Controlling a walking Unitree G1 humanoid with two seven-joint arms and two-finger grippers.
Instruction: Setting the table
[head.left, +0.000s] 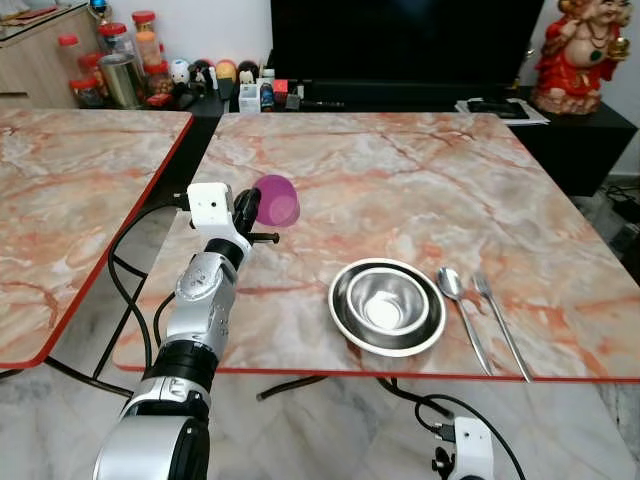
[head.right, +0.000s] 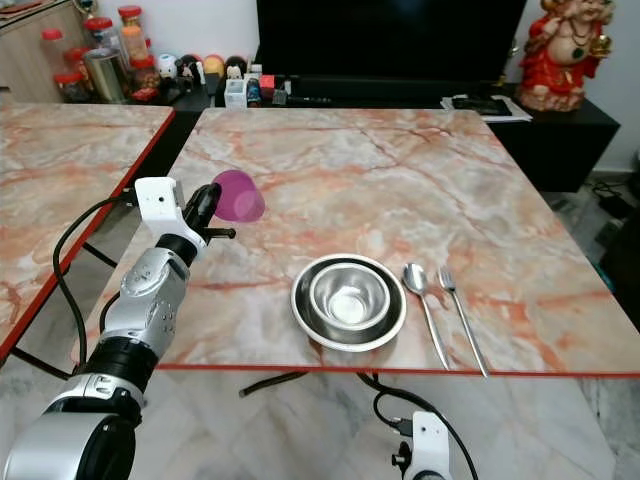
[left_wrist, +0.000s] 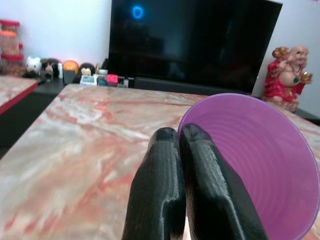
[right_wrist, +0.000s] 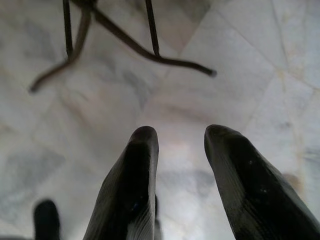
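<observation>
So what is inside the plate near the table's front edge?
A steel bowl sits in the plate, apart from the spoon. The bowl looks empty. The plate's middle is covered by it. The left gripper holds the purple cup elsewhere.

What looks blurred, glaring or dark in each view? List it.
Left eye view: sharp, soft glare inside the steel bowl. Left wrist view: left claw and purple cup soft from closeness, the dark TV bearing a blue glint. Right wrist view: right claw sharp, marble floor hazy.
</observation>
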